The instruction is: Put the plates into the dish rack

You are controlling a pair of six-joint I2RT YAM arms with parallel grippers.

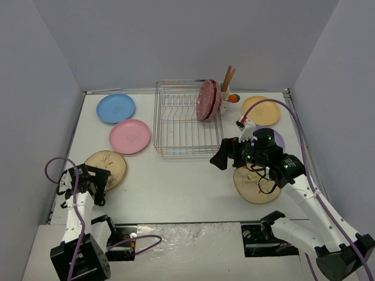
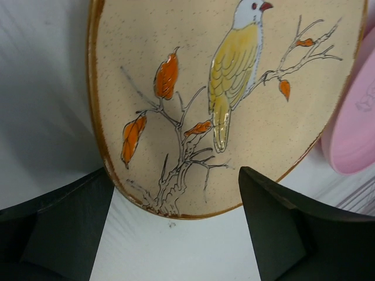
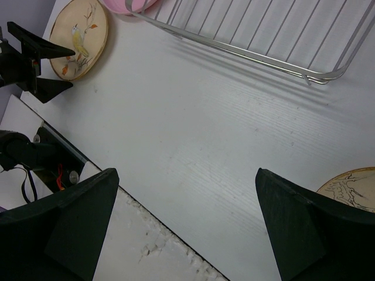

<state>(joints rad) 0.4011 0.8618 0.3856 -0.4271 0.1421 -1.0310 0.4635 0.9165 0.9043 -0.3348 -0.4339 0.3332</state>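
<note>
White table (image 1: 176,181) bears the dish rack (image 1: 181,126) and a bird-printed beige plate (image 2: 263,129).

You have the rack (image 1: 176,132) mid-table, with a plate pair (image 1: 208,99) standing in its right end and the cup (image 1: 225,96) on that end's far corner. To its left lie the left far plate (image 1: 116,108), left middle plate (image 1: 129,136) and left near plate (image 1: 107,168). To its right lie the right far plate (image 1: 261,110), right middle plate (image 1: 279,139) and right near plate (image 1: 253,186).

Yellow bird and orange leaves on beige plate (image 2: 275,111), pink plate (image 1: 129,136), blue plate (image 1: 115,108), silver dish rack (image 1: 185,155)
</note>
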